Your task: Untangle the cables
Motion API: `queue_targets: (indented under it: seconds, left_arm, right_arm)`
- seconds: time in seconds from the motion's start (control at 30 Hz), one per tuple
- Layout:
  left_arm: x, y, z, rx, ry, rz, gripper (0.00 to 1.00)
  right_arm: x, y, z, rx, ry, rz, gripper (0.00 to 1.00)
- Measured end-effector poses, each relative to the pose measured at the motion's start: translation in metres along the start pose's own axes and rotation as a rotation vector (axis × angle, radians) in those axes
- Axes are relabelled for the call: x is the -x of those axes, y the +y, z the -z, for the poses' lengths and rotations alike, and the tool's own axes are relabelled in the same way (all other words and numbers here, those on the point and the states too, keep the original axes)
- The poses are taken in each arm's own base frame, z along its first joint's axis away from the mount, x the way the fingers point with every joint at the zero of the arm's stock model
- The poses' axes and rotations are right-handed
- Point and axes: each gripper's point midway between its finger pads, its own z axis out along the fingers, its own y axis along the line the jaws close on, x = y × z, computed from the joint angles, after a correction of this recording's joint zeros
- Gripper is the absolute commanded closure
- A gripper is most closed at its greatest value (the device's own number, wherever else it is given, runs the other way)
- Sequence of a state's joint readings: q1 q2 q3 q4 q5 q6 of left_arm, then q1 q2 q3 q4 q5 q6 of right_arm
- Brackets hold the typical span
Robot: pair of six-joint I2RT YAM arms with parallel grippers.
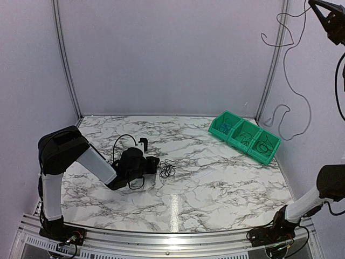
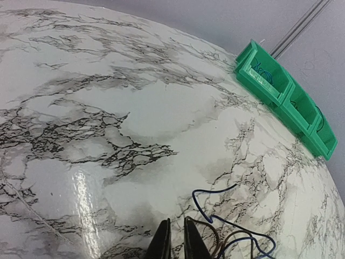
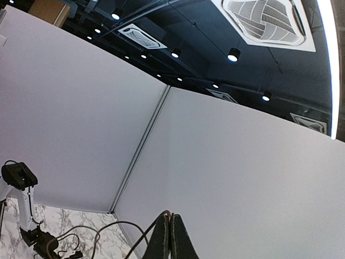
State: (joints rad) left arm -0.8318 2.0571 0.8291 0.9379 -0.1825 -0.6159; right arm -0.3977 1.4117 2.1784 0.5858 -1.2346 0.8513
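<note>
Pinching black cable aloft in shut right jaws; holding left jaws barely parted beside tangled cables on table, green bin beyond.

Cables on table beside left pincer; hanging cable in right pincer; bins rear right.

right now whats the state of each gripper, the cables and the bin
left gripper: low over the table, jaws slightly apart, nothing seen between
right gripper: up high, shut on black cable
black cable: dangling from right gripper
cable wad: lying on table in loose loops
green bin: on table, cables inside
</note>
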Motion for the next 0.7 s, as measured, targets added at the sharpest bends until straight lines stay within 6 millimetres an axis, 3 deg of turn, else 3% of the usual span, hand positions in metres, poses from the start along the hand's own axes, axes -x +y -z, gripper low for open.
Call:
queue_targets:
  seconds: [0.1, 0.2, 0.37, 0.47, 0.57, 0.7]
  left_arm:
    - [0.002, 0.004, 0.004, 0.008, -0.002, 0.009, 0.88]
    - [0.009, 0.000, 0.010, -0.007, -0.012, 0.010, 0.81]
    - [0.025, -0.017, 0.022, -0.065, -0.031, -0.004, 0.72]
    - [0.034, -0.025, 0.029, -0.092, -0.043, -0.009, 0.71]
    - [0.041, -0.030, 0.038, -0.111, -0.054, -0.013, 0.69]
    - [0.047, -0.035, 0.045, -0.126, -0.068, -0.013, 0.67]
  right_arm:
    - [-0.023, -0.011, 0.004, -0.028, 0.021, -0.073, 1.00]
    - [-0.065, -0.017, 0.013, -0.051, 0.068, -0.179, 1.00]
    - [-0.171, -0.017, 0.038, -0.090, 0.176, -0.425, 1.00]
    - [-0.232, -0.002, 0.053, -0.102, 0.239, -0.568, 1.00]
    - [-0.267, 0.019, 0.055, -0.082, 0.288, -0.630, 1.00]
    - [-0.282, 0.042, 0.052, -0.042, 0.322, -0.626, 1.00]
